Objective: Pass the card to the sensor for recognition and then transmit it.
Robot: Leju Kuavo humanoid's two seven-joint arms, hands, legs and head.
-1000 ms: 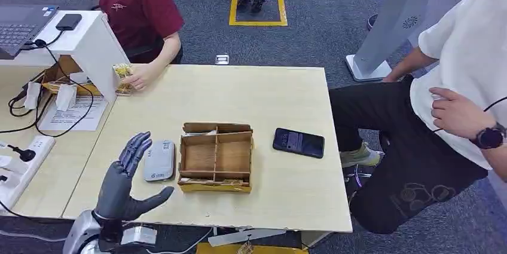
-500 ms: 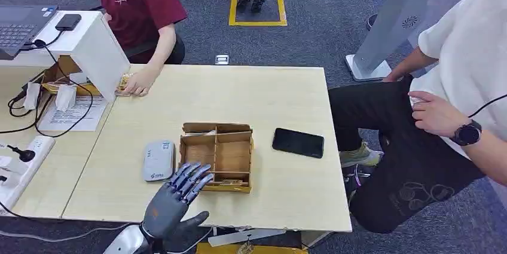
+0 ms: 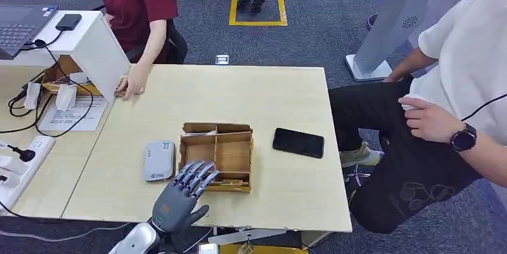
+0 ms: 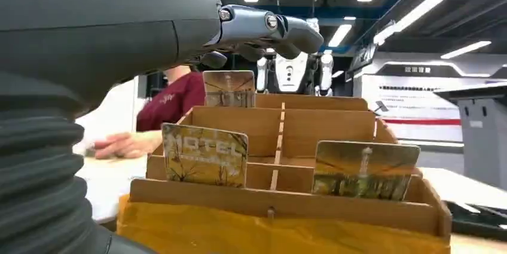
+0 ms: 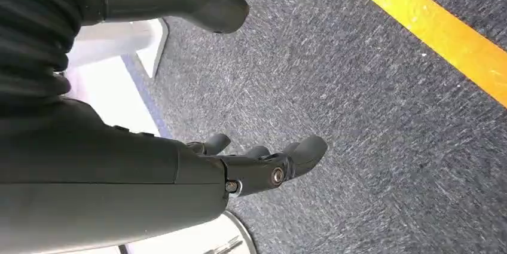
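The left hand (image 3: 179, 197) is seen at the near edge of the table (image 3: 275, 92), its fingers (image 3: 194, 176) spread and reaching over the near wall of the box (image 3: 216, 157); nothing is held in it. In the left wrist view the fingers (image 4: 269, 27) are shown stretched above the box (image 4: 281, 218), apart from the cards. The right hand (image 5: 263, 167) is hung beside the body over the carpet (image 5: 382, 116), fingers loosely curled and nothing held.

Three cards are stood in the box: one in the near left compartment (image 4: 204, 155), one in the near right (image 4: 365, 170), and one further back on the left (image 4: 229, 88). The sensor (image 3: 158, 160) is laid just left of the box, with a phone (image 3: 298, 143) to the right.

The task is judged barely begun: no card is grasped yet, and the pick, the pass over the sensor and the handover are all left to do.

The cards' faces and upright stance are given by the wrist view, while from the head view they are hardly made out. The layout of sensor, box and phone, a person's hand (image 3: 131, 83) at the far left corner and another person seated at the right are supplied by the head view.
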